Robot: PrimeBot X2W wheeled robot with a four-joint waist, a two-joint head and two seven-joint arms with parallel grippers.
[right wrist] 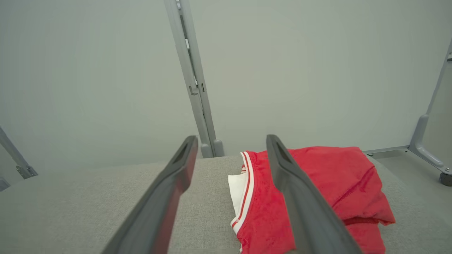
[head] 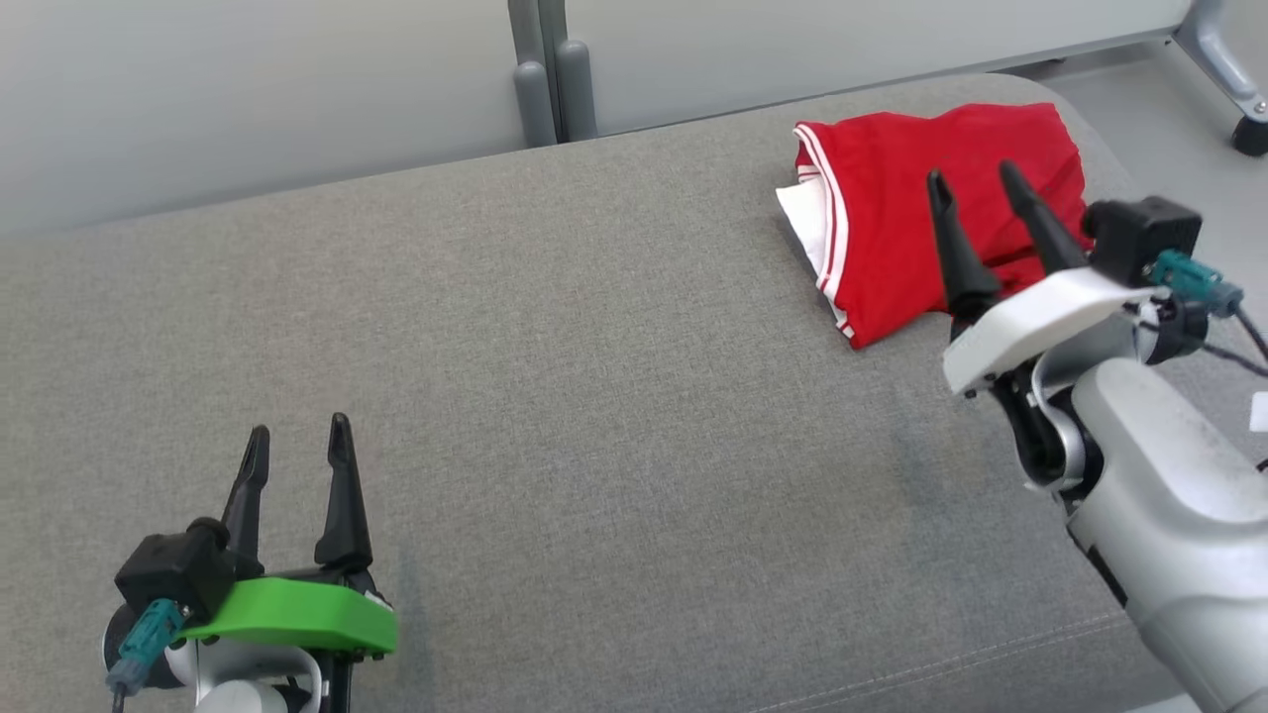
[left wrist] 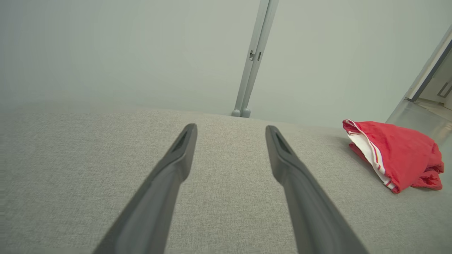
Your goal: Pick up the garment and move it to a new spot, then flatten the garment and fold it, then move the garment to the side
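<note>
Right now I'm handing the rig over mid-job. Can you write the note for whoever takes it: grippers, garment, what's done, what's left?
Left gripper: open, empty, low at the near left over bare cushion.
Right gripper: open, nothing held, fingers pointing over the garment's near edge.
Garment: a compact red bundle at the cushion's far right end, with white showing along its left edge.
Done: it looks folded and set to the side.
Left: probably only checking the fold is tidy and drawing the right arm back.

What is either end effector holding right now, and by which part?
Nothing is held. The left end effector and right end effector are both open and empty; the red garment lies loose on the grey cushion.
</note>
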